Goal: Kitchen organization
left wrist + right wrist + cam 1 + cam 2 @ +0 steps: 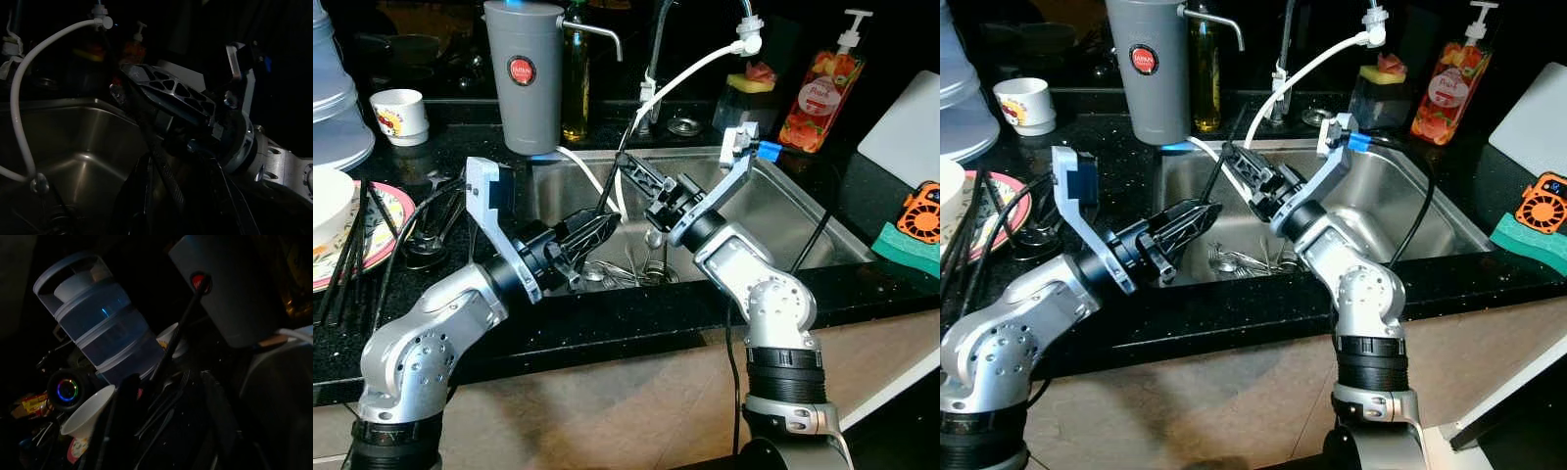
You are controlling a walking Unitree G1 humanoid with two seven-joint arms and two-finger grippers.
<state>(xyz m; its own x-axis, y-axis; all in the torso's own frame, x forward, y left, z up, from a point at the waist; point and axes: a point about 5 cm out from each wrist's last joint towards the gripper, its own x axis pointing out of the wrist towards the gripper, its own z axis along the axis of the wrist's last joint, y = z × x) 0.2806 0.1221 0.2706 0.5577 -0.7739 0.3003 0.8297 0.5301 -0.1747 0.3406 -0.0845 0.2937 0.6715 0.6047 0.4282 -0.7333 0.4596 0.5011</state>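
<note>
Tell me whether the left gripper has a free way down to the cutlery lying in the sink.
Probably yes. The left gripper hovers over the sink, just above the cutlery, with nothing between; the right gripper sits higher and farther back.

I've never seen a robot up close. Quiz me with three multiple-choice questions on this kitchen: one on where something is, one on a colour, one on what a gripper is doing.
1. Where does the loose metal cutlery lie?
A. On the pink-rimmed plate
B. In the bottom of the stainless steel sink
C. On the white board

2. What colour is the round logo on the tall grey water jug?
A. Red
B. Green
C. Yellow

3. What is the right gripper doing?
A. Open and empty
B. Holding a white cup
C. Shut on a thin black stick

Answers:
1 B: the loose metal cutlery lies inside the stainless steel sink.
2 A: the tall grey water jug bears a red disc.
3 A: the right gripper is open and empty above the sink.
</note>
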